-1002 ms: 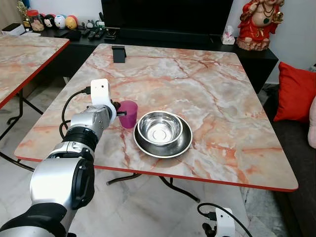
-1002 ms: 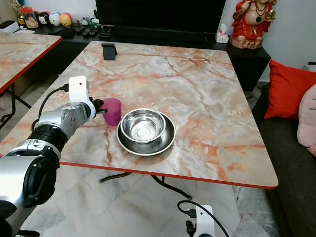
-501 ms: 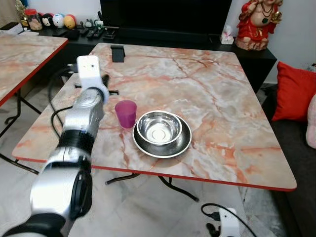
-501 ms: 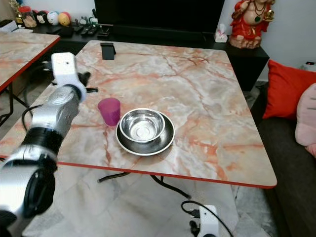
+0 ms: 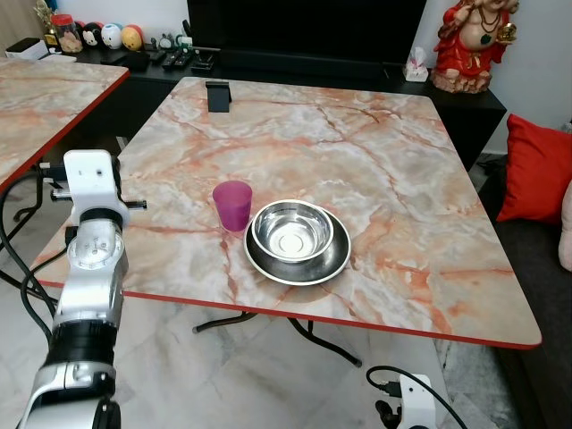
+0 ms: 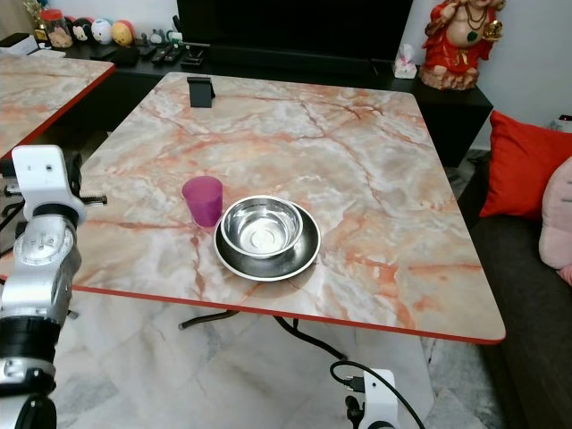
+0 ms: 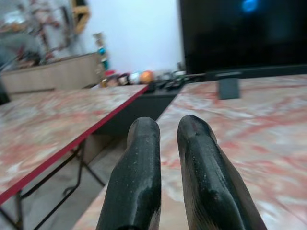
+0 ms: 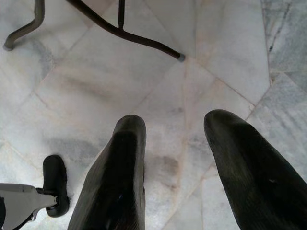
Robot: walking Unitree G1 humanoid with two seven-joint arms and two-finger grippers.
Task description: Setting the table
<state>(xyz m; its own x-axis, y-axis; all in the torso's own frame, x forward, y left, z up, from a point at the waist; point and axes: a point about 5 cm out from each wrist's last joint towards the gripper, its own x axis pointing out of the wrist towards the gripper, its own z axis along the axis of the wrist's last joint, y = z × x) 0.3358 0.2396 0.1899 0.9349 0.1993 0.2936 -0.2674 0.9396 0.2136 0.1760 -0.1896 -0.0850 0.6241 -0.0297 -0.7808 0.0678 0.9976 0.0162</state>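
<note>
A purple cup [image 5: 232, 205] stands upright on the marble table [image 5: 384, 161], just left of a steel bowl [image 5: 292, 229] that sits inside a steel plate [image 5: 331, 262]. My left arm [image 5: 89, 259] is raised at the table's left edge, well clear of the cup. The left gripper [image 7: 168, 127] is shut with nothing between its fingers and points along the tabletop toward the back. Low beside the table's front, my right gripper [image 8: 180, 122] hangs open over the floor tiles.
A black phone stand [image 5: 217, 96] sits at the table's far left edge. A second marble table [image 5: 45, 98] stands to the left. Behind are a dark TV cabinet [image 5: 295, 67] and a red statue [image 5: 472, 45]; a red cushion [image 5: 534, 170] lies right. Table legs [image 8: 120, 33] cross the floor.
My left gripper has let go of the purple cup, lifted and drawn back left to the table's edge. The cup stays beside the bowl. The right arm is still.
</note>
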